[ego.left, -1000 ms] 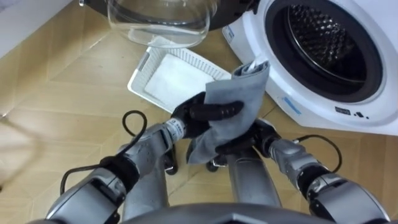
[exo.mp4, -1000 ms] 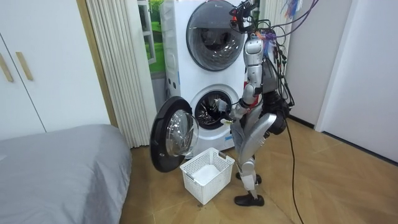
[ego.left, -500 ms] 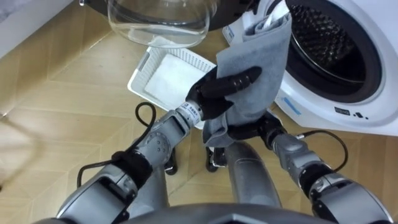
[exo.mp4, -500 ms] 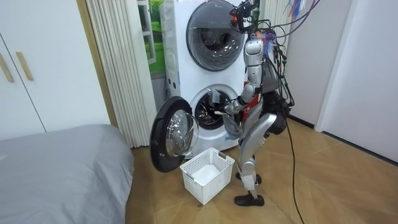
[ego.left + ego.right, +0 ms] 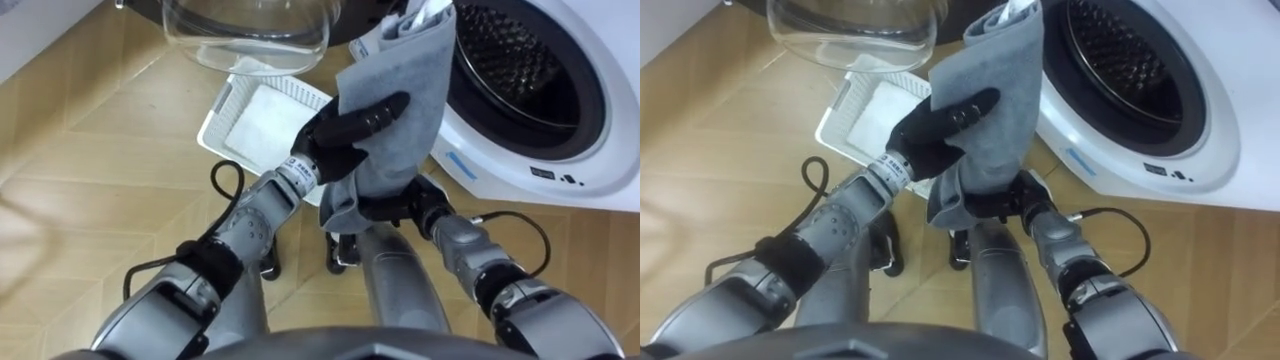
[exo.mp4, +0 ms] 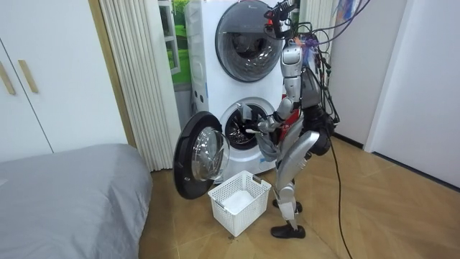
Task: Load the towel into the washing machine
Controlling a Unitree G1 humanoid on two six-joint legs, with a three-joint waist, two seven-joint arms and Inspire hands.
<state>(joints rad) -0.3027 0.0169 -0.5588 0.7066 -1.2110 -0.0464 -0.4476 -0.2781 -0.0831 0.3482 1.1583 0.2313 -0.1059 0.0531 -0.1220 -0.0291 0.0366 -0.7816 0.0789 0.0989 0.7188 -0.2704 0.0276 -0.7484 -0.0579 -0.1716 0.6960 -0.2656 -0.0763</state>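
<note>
A grey towel (image 5: 400, 90) hangs upright just in front of the washing machine's open drum (image 5: 520, 70), its top corner level with the drum's left rim. My left hand (image 5: 345, 135) is shut on the towel's middle, one finger lying along the cloth. Below it, my right hand (image 5: 395, 207) is curled round the towel's lower edge. In the room view I stand bent forward at the lower machine (image 6: 241, 129), with the towel (image 6: 267, 147) hanging at its opening.
The round glass door (image 5: 250, 25) swings open to my left. A white slatted basket (image 5: 260, 110) sits on the wooden floor below it. A second machine (image 6: 248, 39) is stacked above. A grey bed (image 6: 65, 194) and curtain (image 6: 136, 72) stand further off.
My left hand has lifted the towel up and right, from over the basket to the drum's rim. My right hand has closed on the towel's lower edge.
</note>
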